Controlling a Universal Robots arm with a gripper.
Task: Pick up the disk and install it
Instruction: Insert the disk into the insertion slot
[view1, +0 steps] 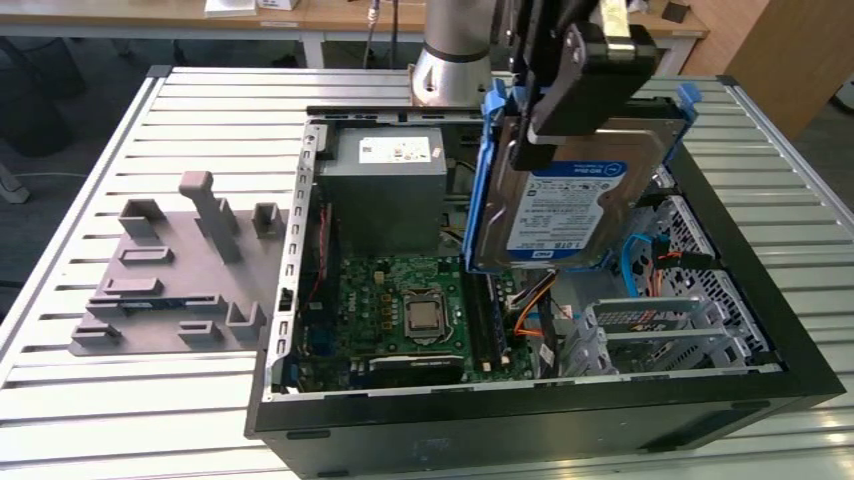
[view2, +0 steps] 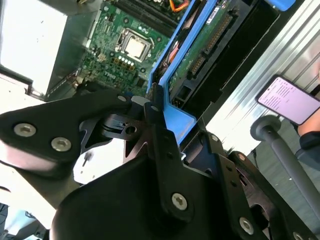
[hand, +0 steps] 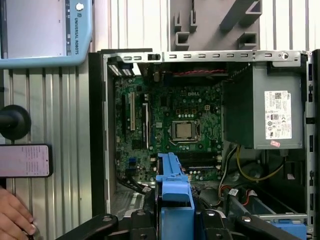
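Arm (view1: 447, 58): round silver-grey metal segment, smooth & shiny, at the table's far edge in the exterior view. Gripper (view2: 152, 102): matte black all over, made of flat plates w/ rounded lobes plus slim link bars pinned at pivots. Silver round-head screws (view2: 179, 201) dot the plates; two sit side by side on one broad lobe (view2: 42, 136). In the exterior view its housing looks boxy, black, w/ rounded corners.

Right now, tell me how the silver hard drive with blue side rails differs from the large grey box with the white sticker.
The disk hangs near-upright in the gripper above the computer case; the grey box sits inside it. The disk is thin, with blue rails and a blue-and-white label; the grey box is bulkier. Both are rectangular metal parts.
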